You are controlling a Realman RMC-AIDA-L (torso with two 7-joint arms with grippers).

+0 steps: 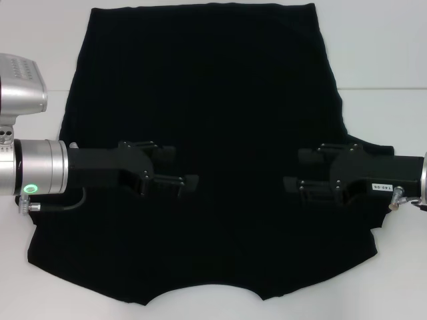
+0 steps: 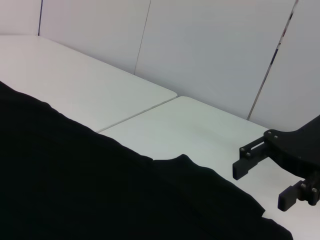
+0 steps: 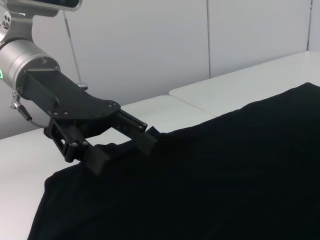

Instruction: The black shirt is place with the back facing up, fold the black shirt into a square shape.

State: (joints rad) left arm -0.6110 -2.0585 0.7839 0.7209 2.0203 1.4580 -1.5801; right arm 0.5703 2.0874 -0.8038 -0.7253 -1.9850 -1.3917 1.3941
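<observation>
- Nearest edge: the black shirt (image 1: 213,133) lies spread flat on the white table (image 1: 380,67), plain side up, with its curved neckline at the edge closest to the robot. No lettering is visible on the upward face.
- Sleeves: the short sleeves extend outward at the near left and near right corners of the garment.
- Left gripper (image 1: 179,168): positioned over the left half of the shirt, at sleeve level, pointing inward toward the garment's centre. Its two fingers stand apart with a clear gap between them and nothing held. The right wrist view confirms this separated state (image 3: 122,145).
- Right gripper (image 1: 297,170): positioned over the right half of the shirt, at the same level, pointing inward and facing the left gripper. Its fingers are likewise spread, with nothing between them; the left wrist view shows the same (image 2: 265,182).
- The two grippers are well apart, with bare fabric between them.
- Far edge: the straight hem of the shirt lies farthest from the robot, narrower than the sleeve span.
</observation>
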